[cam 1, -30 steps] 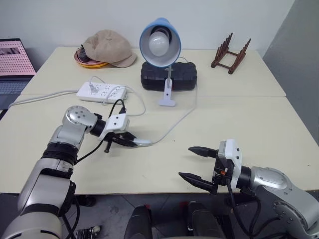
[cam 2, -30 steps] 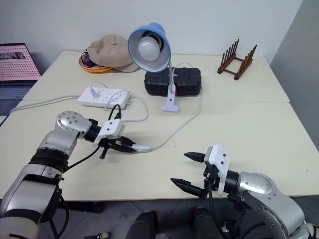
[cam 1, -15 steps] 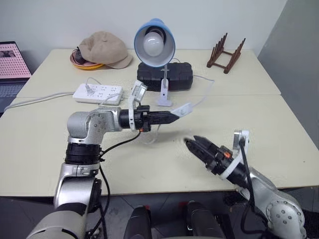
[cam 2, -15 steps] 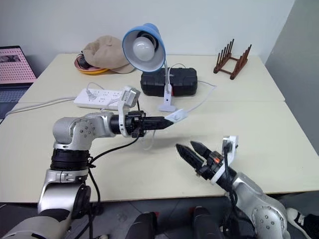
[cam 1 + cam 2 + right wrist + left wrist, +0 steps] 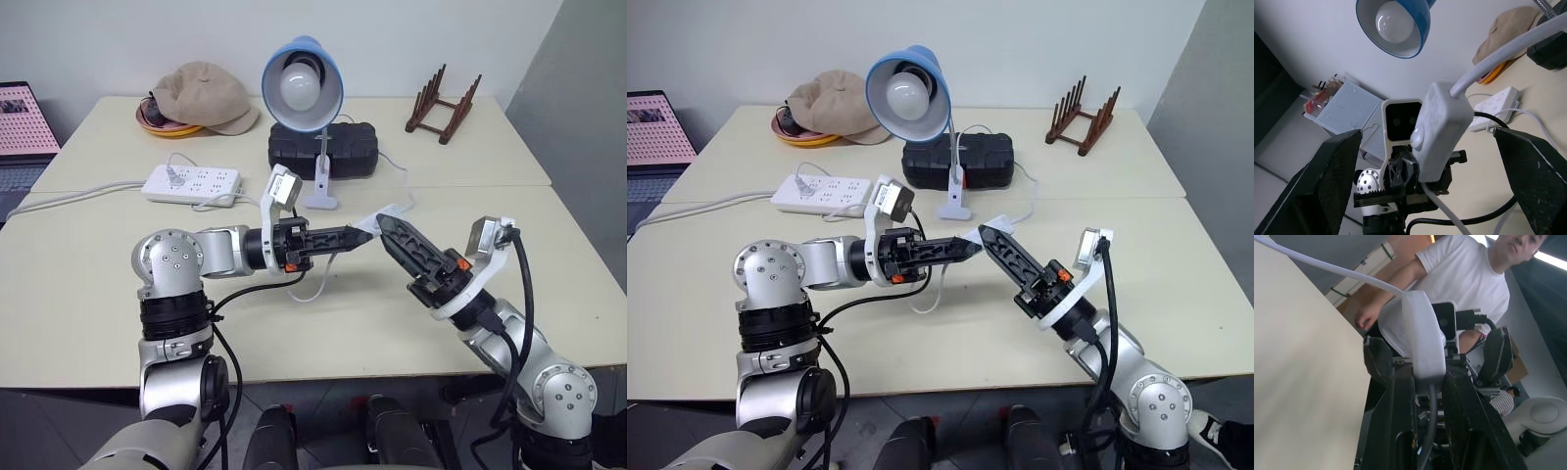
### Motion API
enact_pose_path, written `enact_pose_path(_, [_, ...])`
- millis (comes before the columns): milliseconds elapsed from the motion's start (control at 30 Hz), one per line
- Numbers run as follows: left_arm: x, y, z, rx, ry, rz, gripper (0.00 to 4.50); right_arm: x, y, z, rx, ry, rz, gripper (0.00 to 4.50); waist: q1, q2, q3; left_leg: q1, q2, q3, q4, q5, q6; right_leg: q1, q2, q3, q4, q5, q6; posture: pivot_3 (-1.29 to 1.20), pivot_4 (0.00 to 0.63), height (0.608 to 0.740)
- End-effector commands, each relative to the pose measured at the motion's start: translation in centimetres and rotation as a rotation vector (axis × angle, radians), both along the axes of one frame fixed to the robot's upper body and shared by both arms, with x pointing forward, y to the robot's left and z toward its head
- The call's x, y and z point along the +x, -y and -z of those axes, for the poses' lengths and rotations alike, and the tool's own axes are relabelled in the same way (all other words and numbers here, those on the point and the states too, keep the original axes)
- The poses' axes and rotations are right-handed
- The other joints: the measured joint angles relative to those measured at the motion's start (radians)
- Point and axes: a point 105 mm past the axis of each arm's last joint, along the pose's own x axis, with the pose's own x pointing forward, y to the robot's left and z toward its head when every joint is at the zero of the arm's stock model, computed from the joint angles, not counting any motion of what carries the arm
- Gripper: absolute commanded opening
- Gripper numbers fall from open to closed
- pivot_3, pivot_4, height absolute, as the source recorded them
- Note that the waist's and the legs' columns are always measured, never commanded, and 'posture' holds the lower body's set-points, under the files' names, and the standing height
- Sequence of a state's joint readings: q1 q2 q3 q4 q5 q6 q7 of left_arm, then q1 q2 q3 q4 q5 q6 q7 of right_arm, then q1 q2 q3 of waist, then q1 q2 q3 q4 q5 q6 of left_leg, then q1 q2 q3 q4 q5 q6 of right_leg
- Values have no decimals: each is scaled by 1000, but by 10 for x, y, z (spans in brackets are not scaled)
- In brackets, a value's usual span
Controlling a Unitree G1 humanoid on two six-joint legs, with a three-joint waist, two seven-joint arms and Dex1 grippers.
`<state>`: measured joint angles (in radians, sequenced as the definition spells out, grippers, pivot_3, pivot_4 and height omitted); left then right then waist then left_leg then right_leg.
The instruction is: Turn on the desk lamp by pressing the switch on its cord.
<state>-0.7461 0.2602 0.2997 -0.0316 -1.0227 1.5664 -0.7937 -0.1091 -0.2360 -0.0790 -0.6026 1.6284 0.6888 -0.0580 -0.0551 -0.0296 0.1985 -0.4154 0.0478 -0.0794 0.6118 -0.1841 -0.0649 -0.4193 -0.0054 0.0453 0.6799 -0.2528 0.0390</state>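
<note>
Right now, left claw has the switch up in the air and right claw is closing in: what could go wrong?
1. The left claw pinches only one end of the switch, so a push from the open right claw might lever it out.
2. The cord hangs in a loop off the table; a tug could drag the desk lamp.
3. The button looks small, so a right finger may miss it.

Switch (image 5: 1442,128) — smooth white plastic

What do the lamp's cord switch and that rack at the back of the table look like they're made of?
The small oblong white switch looks like smooth moulded plastic, matte with rounded edges. The dark reddish-brown slatted rack looks like stained wood, judging by its colour and thin pegs, though the grain is too small to confirm.
</note>
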Motion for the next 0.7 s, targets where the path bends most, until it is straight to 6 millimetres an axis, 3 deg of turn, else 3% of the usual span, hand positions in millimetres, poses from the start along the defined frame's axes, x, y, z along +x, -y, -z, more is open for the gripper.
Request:
enact_pose_path(33, [-6,1,-9,-19,38,21,406,-2,-1,-9,9,34,-12,4500,0,0,0,0,0,0,0,0,0,0,0,0,0,0,0,0,150,740])
enact_pose_path(133, [-7,1,-10,-20,40,23,406,-3,-1,-9,14,33,-18,4500,1,0,0,-1,0,0,0,0,0,0,0,0,-1,0,0,0,150,740])
enact_pose_path(233, [-7,2,-10,-16,40,23,406,-4,-1,-9,16,35,-20,4004,1,0,0,-1,0,0,0,0,0,0,0,0,-1,0,0,0,150,740])
enact_pose_path(700, [-7,1,-10,-13,36,24,406,-7,0,-7,7,34,-32,819,1,0,0,-1,0,0,0,0,0,0,0,0,-1,0,0,0,150,740])
